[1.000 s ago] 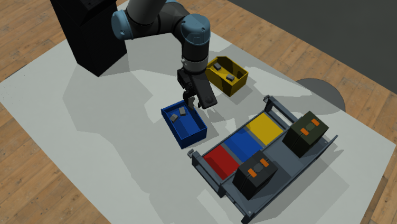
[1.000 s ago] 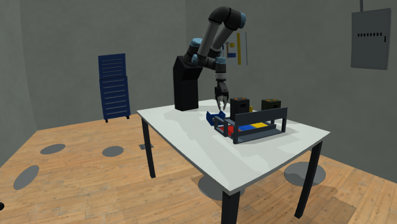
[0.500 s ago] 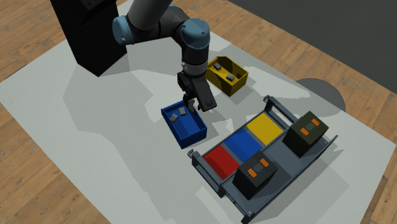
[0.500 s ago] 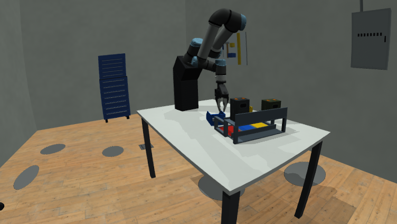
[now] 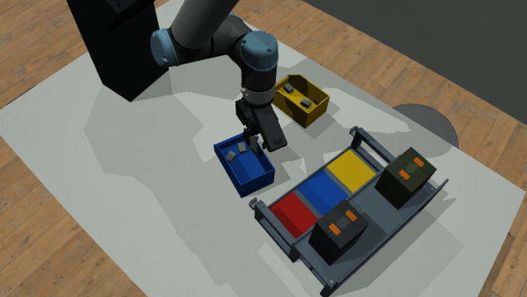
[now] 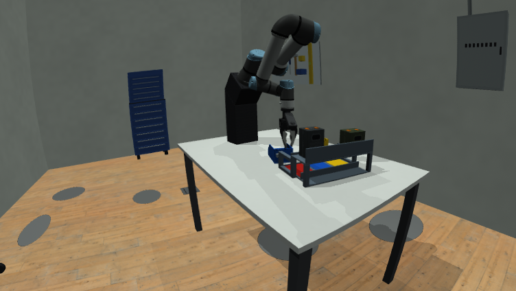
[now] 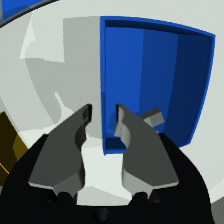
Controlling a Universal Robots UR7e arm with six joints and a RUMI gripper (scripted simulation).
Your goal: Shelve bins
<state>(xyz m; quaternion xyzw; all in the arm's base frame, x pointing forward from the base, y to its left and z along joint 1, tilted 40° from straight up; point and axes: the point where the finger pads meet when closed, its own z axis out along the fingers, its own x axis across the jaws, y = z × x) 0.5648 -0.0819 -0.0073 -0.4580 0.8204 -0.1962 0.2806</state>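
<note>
The blue bin [image 5: 243,185] [image 6: 275,156] [image 7: 160,90] sits (parts inside) just below the hand [image 5: 256,144] [image 6: 288,145] [image 7: 104,105].

In the top view, one bin [image 5: 258,188] [image 6: 273,156] [image 7: 125,65] sits mid-frame on the table [image 5: 140,206] [image 6: 252,180] [image 7: 45,45], two parts inside. Another bin [image 5: 316,115] [image 6: 326,141] [image 7: 11,152], seemingly at the wrist view's left edge, lies upper right of it; lower right, the shelf [image 5: 293,253] [image 6: 339,150] bears two boxes [image 5: 339,230] [image 6: 311,141].
</note>
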